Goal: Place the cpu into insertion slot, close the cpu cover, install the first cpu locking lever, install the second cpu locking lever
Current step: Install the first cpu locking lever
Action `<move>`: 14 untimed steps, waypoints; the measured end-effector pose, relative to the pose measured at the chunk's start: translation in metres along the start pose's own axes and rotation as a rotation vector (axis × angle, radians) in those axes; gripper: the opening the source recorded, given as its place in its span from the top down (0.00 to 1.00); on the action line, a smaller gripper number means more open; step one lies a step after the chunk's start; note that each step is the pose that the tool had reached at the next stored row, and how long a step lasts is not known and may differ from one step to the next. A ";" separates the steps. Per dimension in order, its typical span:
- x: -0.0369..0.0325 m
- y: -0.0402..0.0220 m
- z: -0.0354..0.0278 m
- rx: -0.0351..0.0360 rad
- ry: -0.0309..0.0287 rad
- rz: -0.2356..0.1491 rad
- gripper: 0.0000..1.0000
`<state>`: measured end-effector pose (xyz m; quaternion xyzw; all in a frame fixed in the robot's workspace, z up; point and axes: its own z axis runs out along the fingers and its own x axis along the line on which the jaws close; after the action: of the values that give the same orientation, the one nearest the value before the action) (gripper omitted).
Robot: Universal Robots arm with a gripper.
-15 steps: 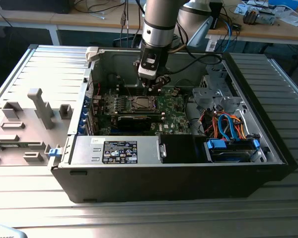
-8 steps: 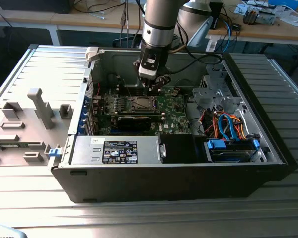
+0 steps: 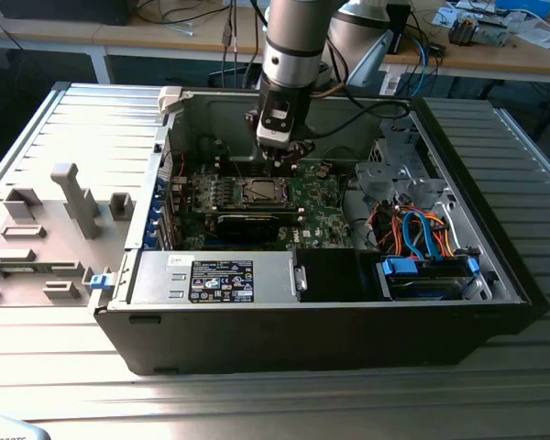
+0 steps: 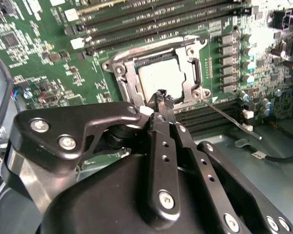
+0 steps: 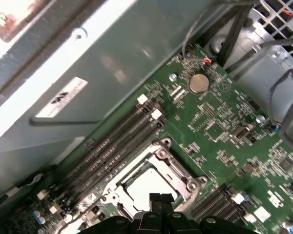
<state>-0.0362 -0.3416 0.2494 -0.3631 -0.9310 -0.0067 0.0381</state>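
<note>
The cpu lies flat in the insertion slot on the green motherboard, its silvery top showing through the window of the cpu cover, which lies down over it. In the first wrist view the cpu and cover frame sit just beyond my fingertips. My gripper is shut, its tips hovering at one edge of the socket with nothing seen between them. From a socket corner, a thin wire locking lever sticks out away from the frame. In the exterior view my gripper hangs just above the socket.
Long memory slots run beside the socket. A black expansion card lies in front of it in the exterior view. The case walls, the power supply and a drive cage with blue and orange cables surround the board.
</note>
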 end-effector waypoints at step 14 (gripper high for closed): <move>0.0000 0.0000 0.0000 0.0010 0.0038 -0.080 0.89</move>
<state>-0.0362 -0.3416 0.2494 -0.3256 -0.9446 -0.0084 0.0397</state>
